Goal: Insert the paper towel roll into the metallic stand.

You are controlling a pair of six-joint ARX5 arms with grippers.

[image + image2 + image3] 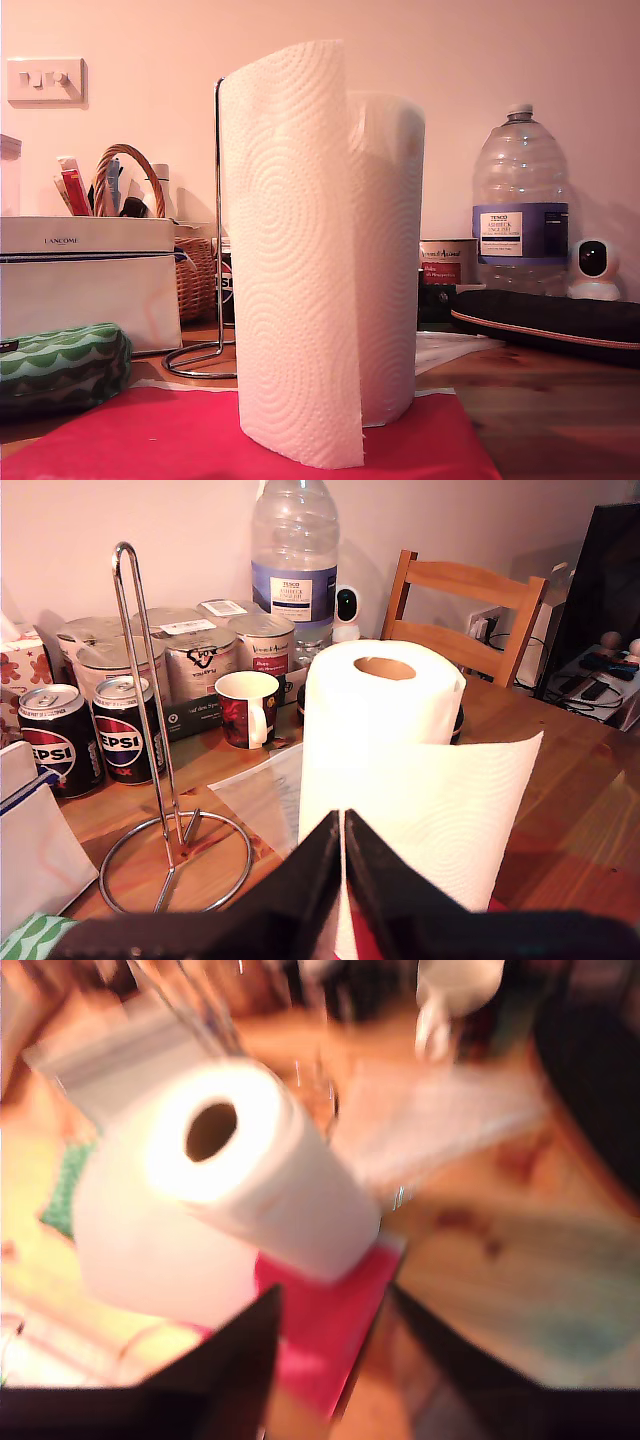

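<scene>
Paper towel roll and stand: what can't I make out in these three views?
- Exterior view: the paper towel roll hides most of the metallic stand; no arms appear.
- First wrist view: my first gripper looks shut, its body cut off by the frame edge.
- Second wrist view: motion blur smears everything; my second gripper looks open, and the stand is unrecognisable.

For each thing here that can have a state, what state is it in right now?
roll: upright on the red mat, off the stand, outer sheet loose
stand: upright, empty
my first gripper: shut, empty
my second gripper: open, empty, above the roll
bottle: capped, upright
</scene>
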